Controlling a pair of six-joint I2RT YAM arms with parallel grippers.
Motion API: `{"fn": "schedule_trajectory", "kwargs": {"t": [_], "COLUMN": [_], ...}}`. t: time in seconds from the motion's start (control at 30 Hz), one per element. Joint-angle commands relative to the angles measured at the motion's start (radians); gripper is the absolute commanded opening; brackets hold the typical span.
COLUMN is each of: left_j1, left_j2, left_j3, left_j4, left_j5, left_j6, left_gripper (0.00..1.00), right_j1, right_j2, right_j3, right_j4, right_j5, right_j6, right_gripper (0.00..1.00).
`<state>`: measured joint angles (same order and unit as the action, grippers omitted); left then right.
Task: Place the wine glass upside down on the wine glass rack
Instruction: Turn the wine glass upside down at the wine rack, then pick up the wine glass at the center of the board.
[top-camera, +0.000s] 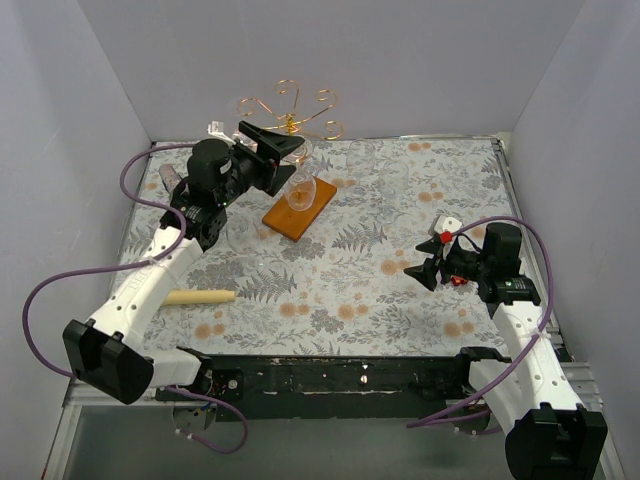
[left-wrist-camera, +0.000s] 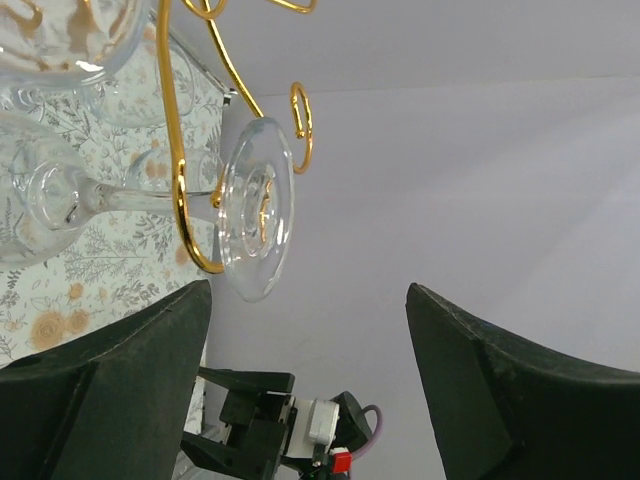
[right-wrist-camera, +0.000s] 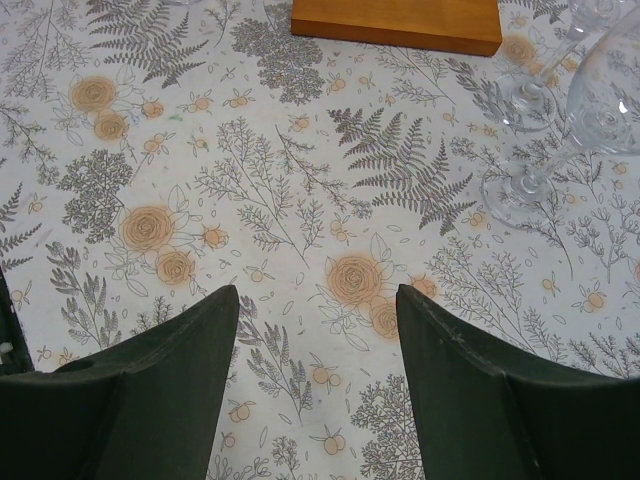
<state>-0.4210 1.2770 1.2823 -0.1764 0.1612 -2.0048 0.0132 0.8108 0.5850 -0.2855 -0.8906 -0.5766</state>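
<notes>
The wine glass (left-wrist-camera: 255, 210) hangs by its foot on a curled arm of the copper-gold wine glass rack (left-wrist-camera: 180, 150), stem and bowl pointing away toward the table. From above, its bowl (top-camera: 300, 193) hangs upside down over the rack's wooden base (top-camera: 300, 212). My left gripper (top-camera: 285, 158) stands open just beside the foot; in its wrist view the gripper (left-wrist-camera: 308, 300) has nothing between its fingers (left-wrist-camera: 120, 380). My right gripper (top-camera: 425, 262) is open low over the tablecloth at the right, the gripper (right-wrist-camera: 318, 295) empty too.
Two more clear glasses (right-wrist-camera: 527, 100) stand on the floral cloth to the right of the wooden base (right-wrist-camera: 395, 22). A cream-coloured cylinder (top-camera: 195, 296) lies by the left arm. A small glass (top-camera: 168, 178) sits at the far left. Grey walls enclose the table.
</notes>
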Motion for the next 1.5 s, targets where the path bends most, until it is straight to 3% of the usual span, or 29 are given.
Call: {"fn": "schedule_trajectory", "kwargs": {"t": [0.0, 0.27, 0.6, 0.83, 0.97, 1.47], "left_j1": [-0.004, -0.004, -0.002, -0.002, -0.002, -0.004], "left_j2": [-0.054, -0.133, -0.257, -0.413, -0.494, -0.717], "left_j3": [-0.023, -0.028, -0.008, -0.072, -0.155, -0.337], "left_j4": [-0.015, -0.054, -0.147, -0.201, -0.227, -0.298], "left_j5": [0.035, 0.032, 0.078, 0.084, 0.097, -0.008], "left_j6": [0.015, 0.099, 0.409, 0.584, 0.65, 0.802], "left_gripper": [0.82, 0.98, 0.98, 0.98, 0.98, 0.98], "right_j1": [-0.004, -0.004, -0.041, -0.041, -0.041, -0.067], "right_j2": [-0.013, -0.013, 0.021, 0.028, 0.019, 0.093], "right_j3": [0.003, 0.003, 0.03, 0.11, 0.16, 0.177], "right_j4": [0.011, 0.002, -0.075, -0.28, -0.368, -0.365], "right_j5": [-0.007, -0.021, -0.059, -0.044, 0.004, -0.008], "right_j6": [-0.008, -0.019, -0.072, -0.199, -0.23, -0.134], "right_gripper": [0.72, 0.72, 0.72, 0.72, 0.72, 0.72]}}
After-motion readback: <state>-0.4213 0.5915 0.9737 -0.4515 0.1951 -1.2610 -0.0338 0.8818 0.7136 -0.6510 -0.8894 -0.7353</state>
